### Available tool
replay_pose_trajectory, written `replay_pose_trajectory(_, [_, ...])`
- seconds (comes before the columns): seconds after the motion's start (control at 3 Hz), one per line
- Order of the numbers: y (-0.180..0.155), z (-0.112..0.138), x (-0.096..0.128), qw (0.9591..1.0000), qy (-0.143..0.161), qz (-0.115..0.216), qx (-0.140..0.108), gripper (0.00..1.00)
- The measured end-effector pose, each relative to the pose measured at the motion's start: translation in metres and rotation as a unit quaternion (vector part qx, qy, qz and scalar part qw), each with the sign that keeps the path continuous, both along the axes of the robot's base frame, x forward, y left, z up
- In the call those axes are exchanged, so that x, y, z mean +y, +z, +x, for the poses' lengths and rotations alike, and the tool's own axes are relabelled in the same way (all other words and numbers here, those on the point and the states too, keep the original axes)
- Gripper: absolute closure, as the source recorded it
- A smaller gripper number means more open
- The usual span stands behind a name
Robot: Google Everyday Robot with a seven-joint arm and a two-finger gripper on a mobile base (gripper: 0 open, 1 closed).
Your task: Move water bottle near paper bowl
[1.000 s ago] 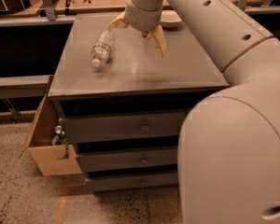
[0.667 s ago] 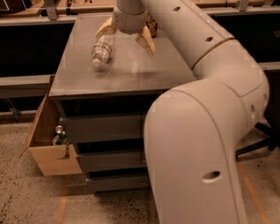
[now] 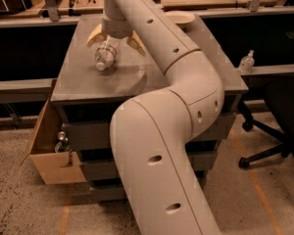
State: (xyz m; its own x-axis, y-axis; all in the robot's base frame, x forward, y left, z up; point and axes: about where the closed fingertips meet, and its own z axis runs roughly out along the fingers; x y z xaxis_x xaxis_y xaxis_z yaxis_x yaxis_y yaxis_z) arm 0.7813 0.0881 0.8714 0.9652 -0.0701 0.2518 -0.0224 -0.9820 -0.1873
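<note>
Toward back-left corner of bench (image 3: 81, 80), gripper (image 3: 116, 47) sits with fingers splayed either side of water bottle (image 3: 105, 58). Bottle's far end hidden under wrist, label too blurred to read. Paper bowl (image 3: 182, 17) at back edge, left part covered by arm (image 3: 186, 72). Arm also blocks bench's middle, stretch of front edge, most of drawers (image 3: 83, 133); its base cut off at bottom. Chair (image 3: 279, 116) past right edge cut off. Cardboard box (image 3: 46, 155) below front-left corner: contents unclear.
</note>
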Motion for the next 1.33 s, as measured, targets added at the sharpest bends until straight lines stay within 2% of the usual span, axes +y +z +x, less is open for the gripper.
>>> replay_pose_trajectory(0.33, [-0.011, 0.011, 0.018, 0.9996, 0.027, -0.006, -0.008, 0.00])
replay_pose_trajectory(0.67, [-0.026, 0.016, 0.028, 0.9990, 0.043, -0.015, -0.003, 0.18])
replay_pose_trajectory(1.0, [-0.029, 0.020, 0.032, 0.9980, 0.050, -0.037, -0.010, 0.50])
replay_pose_trajectory(1.33, [-0.019, 0.022, 0.027, 0.9981, 0.037, -0.045, -0.020, 0.73])
